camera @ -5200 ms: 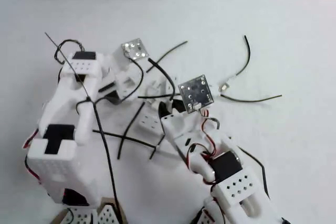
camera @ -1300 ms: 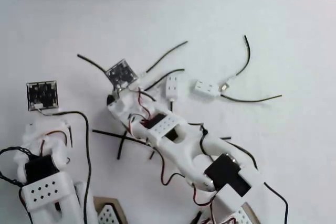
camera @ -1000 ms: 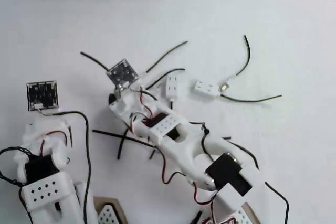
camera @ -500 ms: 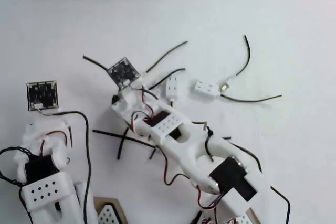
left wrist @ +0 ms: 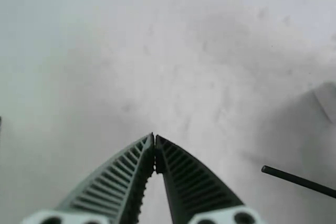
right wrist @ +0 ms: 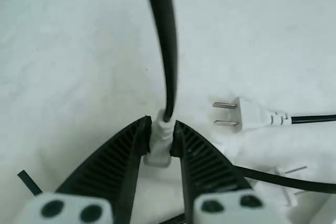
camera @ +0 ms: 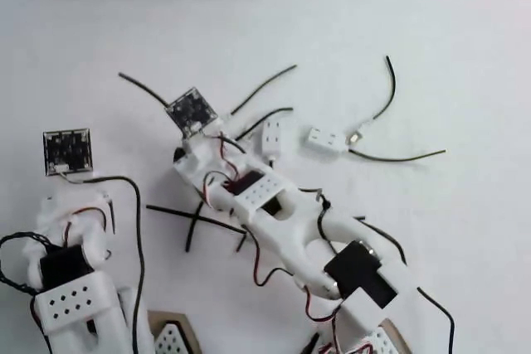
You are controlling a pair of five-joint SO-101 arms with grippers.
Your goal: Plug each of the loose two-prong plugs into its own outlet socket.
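To do this well, I should turn the prongs of the white two-prong plug [right wrist: 157, 153] square to the slots of the white rectangular outlet socket [camera: 270, 136]. Then I should push straight in and let its black cord [right wrist: 163, 35] trail free. My right gripper [right wrist: 160, 125] is nearly closed, pinching that plug's body near the socket. A second white plug [right wrist: 239, 115] lies near the socket too. My left gripper [left wrist: 154, 140] is pressed together on nothing, well apart from the socket.
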